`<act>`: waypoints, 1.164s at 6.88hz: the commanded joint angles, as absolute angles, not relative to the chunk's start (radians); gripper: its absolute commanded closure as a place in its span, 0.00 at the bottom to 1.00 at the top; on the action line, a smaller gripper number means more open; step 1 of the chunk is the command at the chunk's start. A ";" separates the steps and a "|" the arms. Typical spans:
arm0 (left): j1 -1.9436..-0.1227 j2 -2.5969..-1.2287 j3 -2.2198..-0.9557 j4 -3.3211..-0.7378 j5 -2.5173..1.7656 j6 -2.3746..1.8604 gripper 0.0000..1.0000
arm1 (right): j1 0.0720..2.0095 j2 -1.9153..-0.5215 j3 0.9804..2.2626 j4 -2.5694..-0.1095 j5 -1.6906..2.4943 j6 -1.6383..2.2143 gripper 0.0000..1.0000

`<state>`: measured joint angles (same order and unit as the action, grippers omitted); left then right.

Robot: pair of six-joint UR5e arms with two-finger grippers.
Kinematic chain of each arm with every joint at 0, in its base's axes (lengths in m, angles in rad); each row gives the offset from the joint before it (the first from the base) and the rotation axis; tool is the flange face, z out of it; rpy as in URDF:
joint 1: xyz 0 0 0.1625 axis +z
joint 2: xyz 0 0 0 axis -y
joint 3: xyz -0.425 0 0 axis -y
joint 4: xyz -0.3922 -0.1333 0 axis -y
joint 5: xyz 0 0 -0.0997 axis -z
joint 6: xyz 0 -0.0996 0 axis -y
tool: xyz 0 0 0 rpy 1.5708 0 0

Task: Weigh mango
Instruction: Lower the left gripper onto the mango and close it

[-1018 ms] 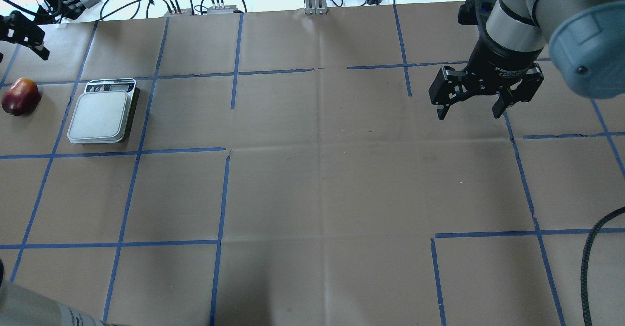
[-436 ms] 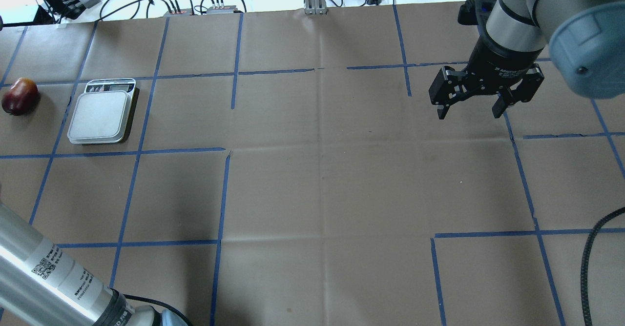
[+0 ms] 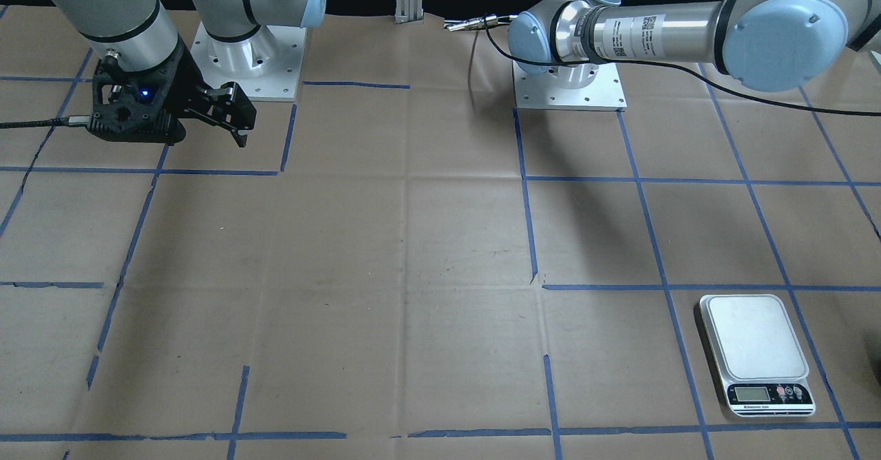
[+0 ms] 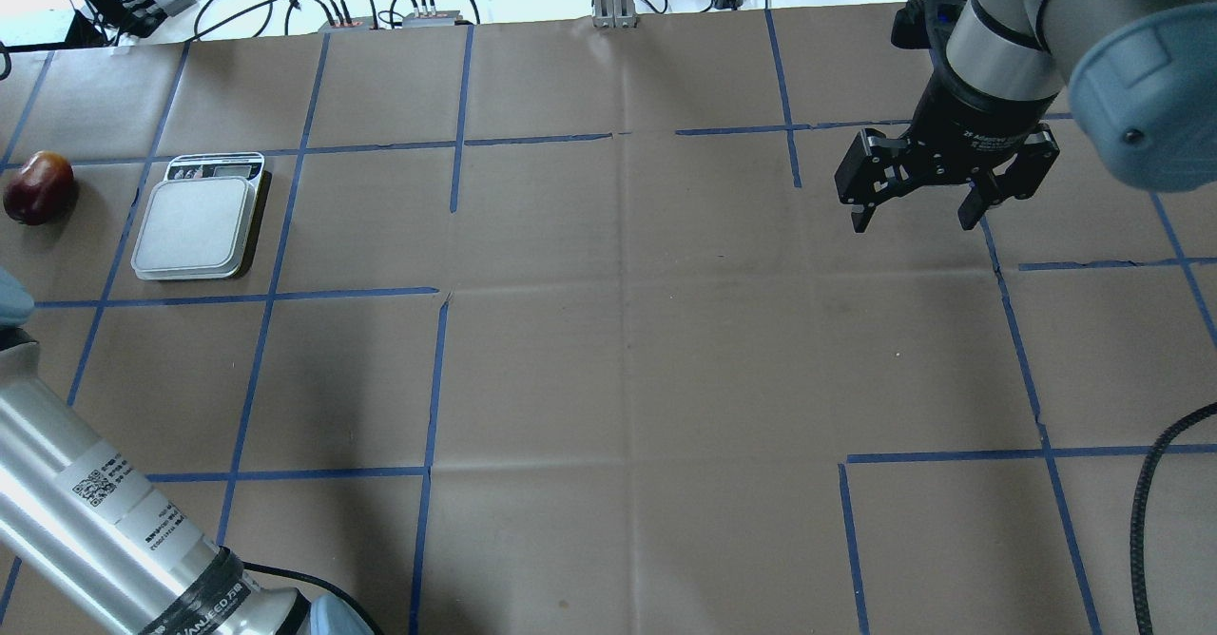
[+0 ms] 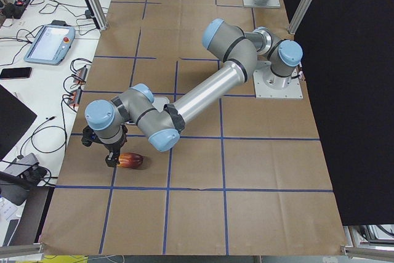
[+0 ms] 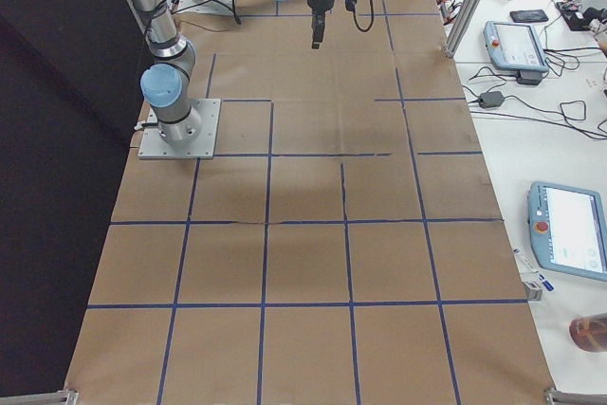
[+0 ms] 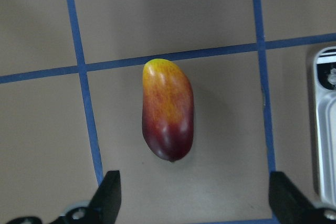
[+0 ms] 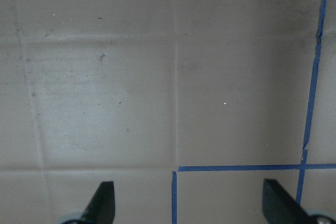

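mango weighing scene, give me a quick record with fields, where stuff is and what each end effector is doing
mango: lying on the table, beside the scale, not touching it
scale: platform bare, display at the end away from the robot
left end effector: open, above the mango, not gripping
right end effector: open, holding nothing, far across the table
task state: mango not yet on scale

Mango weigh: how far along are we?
Done: nothing yet; the scale is bare. In hand: the left pincer hovers open over the mango, which lies beside the scale, ungrasped. Left: grasp, lift, set it on the scale. The right pincer hangs open far across the table, holding nothing.
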<state>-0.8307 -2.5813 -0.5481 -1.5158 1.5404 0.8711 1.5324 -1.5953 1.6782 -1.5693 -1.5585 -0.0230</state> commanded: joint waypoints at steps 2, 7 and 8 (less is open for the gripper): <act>-0.838 -2.689 -0.523 -1.511 1.537 0.854 0.00 | 1.532 -1.595 1.678 -1.569 -1.559 -0.023 0.00; -0.844 -2.738 -0.522 -1.506 1.542 0.842 0.27 | 1.532 -1.595 1.678 -1.569 -1.559 -0.023 0.00; -0.844 -2.734 -0.520 -1.506 1.540 0.844 0.49 | 1.532 -1.595 1.678 -1.569 -1.559 -0.023 0.00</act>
<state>-0.8437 -2.7361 -0.5216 -1.5071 1.5401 0.8426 1.5324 -1.5954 1.6782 -1.5692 -1.5585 -0.0230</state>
